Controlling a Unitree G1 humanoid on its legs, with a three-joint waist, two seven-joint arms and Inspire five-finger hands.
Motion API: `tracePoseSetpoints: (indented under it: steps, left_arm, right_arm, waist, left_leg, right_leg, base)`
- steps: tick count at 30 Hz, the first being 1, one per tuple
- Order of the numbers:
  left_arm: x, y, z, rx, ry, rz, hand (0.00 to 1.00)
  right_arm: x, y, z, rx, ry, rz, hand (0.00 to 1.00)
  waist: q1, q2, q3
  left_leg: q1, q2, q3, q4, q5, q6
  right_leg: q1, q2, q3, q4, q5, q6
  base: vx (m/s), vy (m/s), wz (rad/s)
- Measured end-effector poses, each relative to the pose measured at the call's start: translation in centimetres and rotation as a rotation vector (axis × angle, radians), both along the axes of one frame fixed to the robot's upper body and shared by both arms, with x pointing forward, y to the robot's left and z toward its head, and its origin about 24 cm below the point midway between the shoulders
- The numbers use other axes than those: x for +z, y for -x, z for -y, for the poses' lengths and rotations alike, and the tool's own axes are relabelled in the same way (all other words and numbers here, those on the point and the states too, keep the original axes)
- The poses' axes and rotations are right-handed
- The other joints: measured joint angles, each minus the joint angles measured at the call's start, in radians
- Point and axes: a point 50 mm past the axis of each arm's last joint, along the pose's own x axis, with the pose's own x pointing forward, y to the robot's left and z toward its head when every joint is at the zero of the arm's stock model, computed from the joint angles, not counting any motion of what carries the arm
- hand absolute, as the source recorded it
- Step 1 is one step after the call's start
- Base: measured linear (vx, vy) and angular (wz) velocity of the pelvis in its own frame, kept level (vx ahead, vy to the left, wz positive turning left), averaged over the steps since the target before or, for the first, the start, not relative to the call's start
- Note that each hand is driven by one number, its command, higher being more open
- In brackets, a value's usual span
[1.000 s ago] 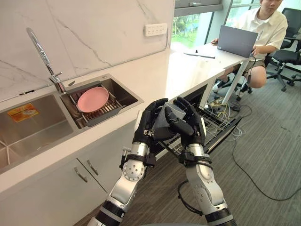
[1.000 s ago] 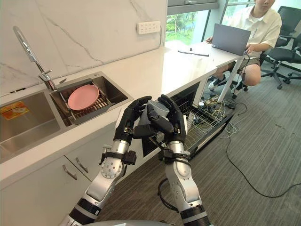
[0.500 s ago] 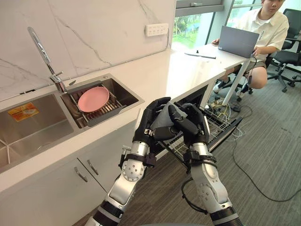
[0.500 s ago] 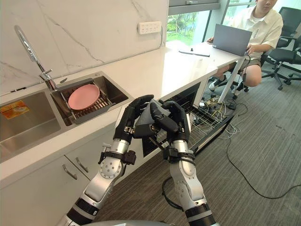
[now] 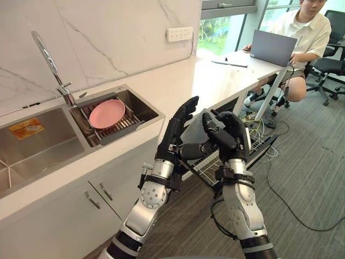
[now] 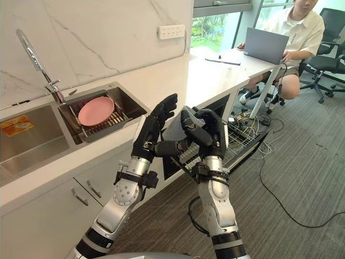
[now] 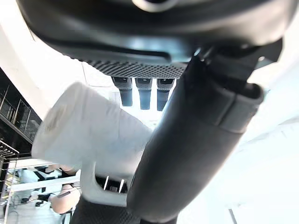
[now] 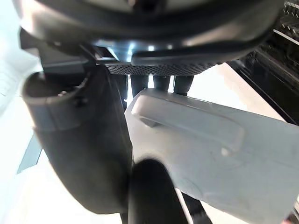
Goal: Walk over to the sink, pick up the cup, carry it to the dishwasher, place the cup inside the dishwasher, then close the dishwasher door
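Right hand [image 5: 232,137] curled round cup [image 5: 195,129], left hand [image 5: 173,137] spread alongside; advise keeping cup level while lowering onto open dishwasher rack [image 5: 260,141].

My right hand [image 5: 229,139], dark matt plastic with a finely dotted palm pad, curls round the pale grey handled cup [image 5: 195,132], whose plastic-looking skin is smooth and matt. My left hand [image 5: 173,141] wears the same dull black casing. The rectangular double sink [image 5: 46,156] is brushed steel with a soft sheen. The curved tap [image 5: 49,63] is bright polished metal. The round pink plate [image 5: 106,113] looks smooth and satiny. The white worktop [image 5: 205,81] is glossy, and the grey-veined marble wall [image 5: 108,38] is polished. The dishwasher's wire rack [image 5: 257,141] is thin pale metal. The grey floor carpet [image 5: 307,178] is ribbed and matt.
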Motion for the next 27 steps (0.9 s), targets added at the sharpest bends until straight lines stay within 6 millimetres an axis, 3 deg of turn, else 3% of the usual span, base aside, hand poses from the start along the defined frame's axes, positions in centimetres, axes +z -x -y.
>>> tracePoseSetpoints:
  steps: [5,13,17,22,27]
  left_arm:
    - [-0.1,-0.1,-1.3,0.028,0.047,-0.008,0.9]
    - [-3.3,1.6,-3.3,0.062,0.109,-0.167,0.9]
    - [-6.5,3.2,-4.8,0.103,0.136,-0.314,0.9]
    - [-12.9,6.3,-7.0,0.185,0.111,-0.605,0.9]
    - [-16.8,9.0,-8.0,0.197,0.063,-0.805,0.9]
  right_arm:
    - [0.1,0.1,2.6,-0.133,0.029,-0.004,0.3]
    - [0.7,0.6,5.1,-0.258,0.109,0.014,0.3]
    - [0.2,1.7,6.4,-0.311,0.17,-0.013,0.3]
    - [-1.0,3.2,8.7,-0.401,0.226,-0.084,0.3]
    - [-2.0,3.6,9.9,-0.429,0.279,-0.144,0.3]
  waist:
    - [-0.001,0.0,0.0]
    - [-0.001,0.0,0.0]
    - [0.0,-0.001,0.001]
    - [-0.001,-0.004,0.005]
    - [-0.002,-0.012,0.023]
  left_leg:
    - [0.003,0.0,0.001,-0.002,0.0,0.0]
    - [0.004,0.001,0.001,-0.01,0.0,0.0]
    - [0.004,0.002,-0.002,-0.017,0.0,0.0]
    - [0.004,0.001,-0.01,-0.025,0.0,-0.001]
    - [0.003,-0.003,-0.026,-0.037,0.004,-0.003]
  right_leg:
    - [0.003,0.0,0.0,-0.001,0.0,0.0]
    - [0.004,0.0,0.0,-0.01,0.001,0.0]
    - [0.006,-0.002,-0.002,-0.012,0.002,0.002]
    - [0.008,-0.007,-0.013,-0.014,-0.004,0.005]
    - [0.008,-0.017,-0.038,-0.012,-0.015,0.006]
  base:
    - [0.0,0.0,0.0]
    - [0.0,0.0,0.0]
    - [0.0,0.0,0.01]
    - [0.0,-0.002,0.05]
    - [0.0,-0.002,0.11]
